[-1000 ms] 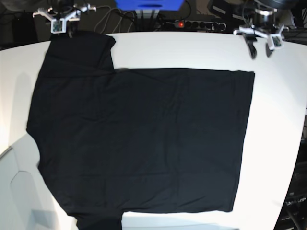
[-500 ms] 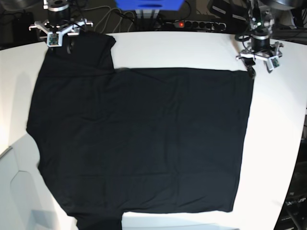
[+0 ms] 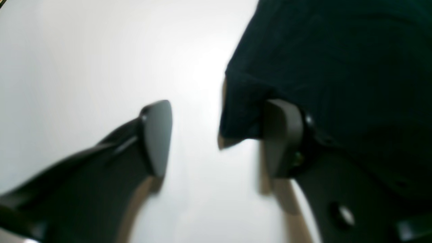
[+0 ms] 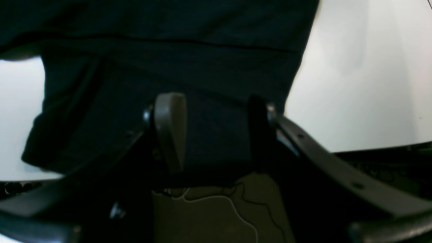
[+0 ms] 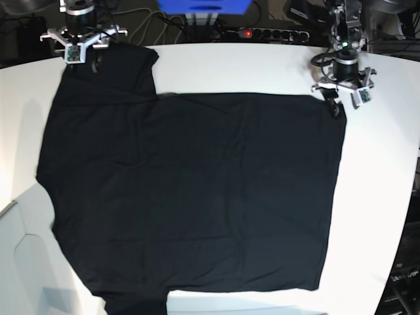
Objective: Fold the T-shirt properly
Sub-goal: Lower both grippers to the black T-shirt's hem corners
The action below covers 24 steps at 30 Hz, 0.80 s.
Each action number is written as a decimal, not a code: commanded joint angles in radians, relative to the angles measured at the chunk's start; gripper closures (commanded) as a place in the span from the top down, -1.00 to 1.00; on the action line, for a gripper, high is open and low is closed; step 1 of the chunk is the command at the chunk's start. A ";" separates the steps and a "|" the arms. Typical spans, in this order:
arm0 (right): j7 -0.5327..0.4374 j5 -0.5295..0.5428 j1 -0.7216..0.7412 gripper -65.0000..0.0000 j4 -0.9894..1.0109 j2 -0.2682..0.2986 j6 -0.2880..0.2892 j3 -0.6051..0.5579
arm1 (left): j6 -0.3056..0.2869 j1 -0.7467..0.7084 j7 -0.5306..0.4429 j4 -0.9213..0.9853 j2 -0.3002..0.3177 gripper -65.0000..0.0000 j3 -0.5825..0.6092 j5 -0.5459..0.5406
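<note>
1. The T-shirt [image 5: 190, 190] is spread flat across the white worktop [image 5: 262, 69].
2. The left gripper [image 3: 216, 138] is parted at its corner.
3. The right gripper [image 4: 211, 131] is spread over a sleeve.

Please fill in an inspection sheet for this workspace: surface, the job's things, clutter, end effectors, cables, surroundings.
Surface: white table, bare around the cloth.
Job's things: black T-shirt spread flat, not folded; no print showing.
Clutter: nothing seen on the table.
End effectors: left end effector open, astride the shirt's hem corner, one finger above the cloth, one above the table; right end effector open, astride the sleeve edge at the table's rim.
Cables: loose cables and a power strip behind the table.
Surroundings: blue box at the far edge; dark equipment at the back.
</note>
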<state>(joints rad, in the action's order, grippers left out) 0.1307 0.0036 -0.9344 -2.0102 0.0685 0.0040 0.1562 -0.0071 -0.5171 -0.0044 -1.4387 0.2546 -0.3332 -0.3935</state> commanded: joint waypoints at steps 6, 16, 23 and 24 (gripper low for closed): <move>-0.026 -0.003 -0.015 -0.07 -0.014 0.003 0.003 0.004 | 0.000 -0.005 0.007 -0.007 0.010 -0.69 -0.004 -0.005; -0.022 -0.003 0.010 -0.06 -0.013 0.004 0.003 0.050 | 0.000 -0.042 0.007 -0.060 0.007 -1.00 -0.014 -0.005; 0.171 -0.003 0.147 -0.06 -0.011 -0.006 0.159 0.118 | 0.000 -0.070 0.007 -0.098 0.009 -1.00 -0.014 -0.005; 0.197 -0.003 0.170 -0.06 -0.008 -0.014 0.172 0.136 | 0.000 -0.070 0.007 -0.098 0.009 -1.00 -0.014 -0.005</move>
<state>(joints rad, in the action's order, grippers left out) 0.3492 0.0036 -0.7475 -2.0033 0.0463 0.1757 0.2848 -0.0074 -0.5812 0.0257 -1.5204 0.2520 -0.3397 -0.4011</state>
